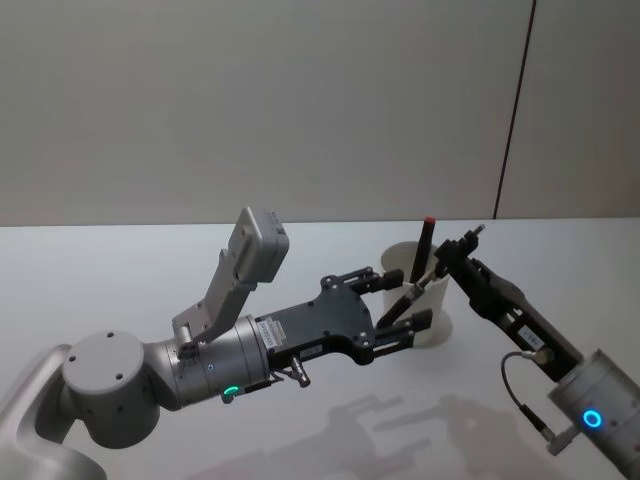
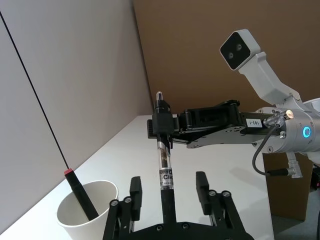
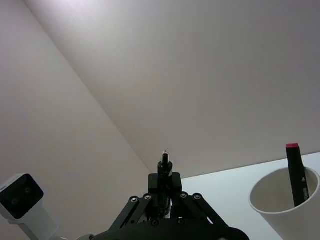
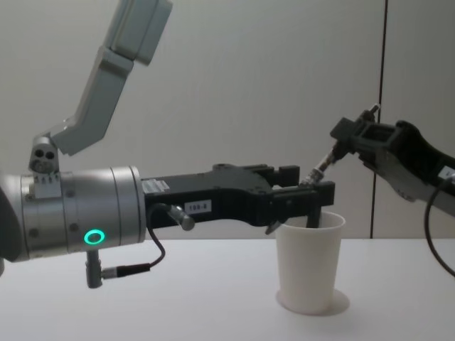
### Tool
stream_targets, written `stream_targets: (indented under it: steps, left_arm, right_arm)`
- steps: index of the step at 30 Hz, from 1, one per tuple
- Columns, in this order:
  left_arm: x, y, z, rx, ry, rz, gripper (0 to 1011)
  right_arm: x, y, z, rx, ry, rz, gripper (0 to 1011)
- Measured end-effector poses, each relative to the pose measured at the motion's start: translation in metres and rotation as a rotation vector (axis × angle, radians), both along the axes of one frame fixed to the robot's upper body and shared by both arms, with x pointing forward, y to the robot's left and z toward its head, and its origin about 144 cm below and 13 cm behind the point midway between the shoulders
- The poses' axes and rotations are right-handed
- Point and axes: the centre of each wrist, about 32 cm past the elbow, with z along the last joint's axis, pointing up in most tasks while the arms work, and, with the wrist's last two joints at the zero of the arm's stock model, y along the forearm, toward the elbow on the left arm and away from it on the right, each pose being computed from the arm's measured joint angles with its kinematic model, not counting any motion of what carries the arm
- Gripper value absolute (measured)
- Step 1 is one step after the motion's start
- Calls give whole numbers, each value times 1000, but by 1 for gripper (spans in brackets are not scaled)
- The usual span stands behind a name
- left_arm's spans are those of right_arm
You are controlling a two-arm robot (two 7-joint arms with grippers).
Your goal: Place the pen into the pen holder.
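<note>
1. The pen holder (image 4: 309, 266), a plain white paper cup, stands upright on a white table (image 4: 178, 298). A black marker with a red cap (image 3: 296, 175) leans inside it.
2. The pen (image 2: 165, 167) is in the air close beside the pen holder's rim, from about rim height upward. It is not yet inside.
3. The right gripper (image 2: 162, 127) is above the pen holder, off to the robot's right. Its fingers are pressed together on the pen's upper part, and a short stub of pen pokes out beyond them.
4. The left gripper (image 2: 168, 182) reaches in level with the pen holder's rim, its fingers spread wide. The pen's lower half lies in the gap between them and touches neither finger.
5. The pen's long axis is tilted. Its upper end is high and to the right of the pen holder, and it slopes down to a lower end near the rim. Whether that end is over the mouth cannot be told.
6. The pen is slim, with a clear barrel and a dark lower section.
   - It is probably light, stiff and smooth, so it may pivot or slip in a pinch.
   - A grip across the barrel near the middle looks safest, leaving the lower end free to enter.
   - The paper pen holder looks light and could tip if the pen knocks its rim.
</note>
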Motion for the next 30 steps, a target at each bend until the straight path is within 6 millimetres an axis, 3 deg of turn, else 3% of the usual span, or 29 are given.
stream_targets:
  steps: [12, 30]
  left_arm:
    - [0, 0, 0, 0, 0, 0, 997]
    - [0, 0, 0, 0, 0, 0, 1000]
  right_arm:
    - [-2, -9, 10, -58, -19, -15, 132]
    - [-6, -41, 33, -192, -64, -79, 132]
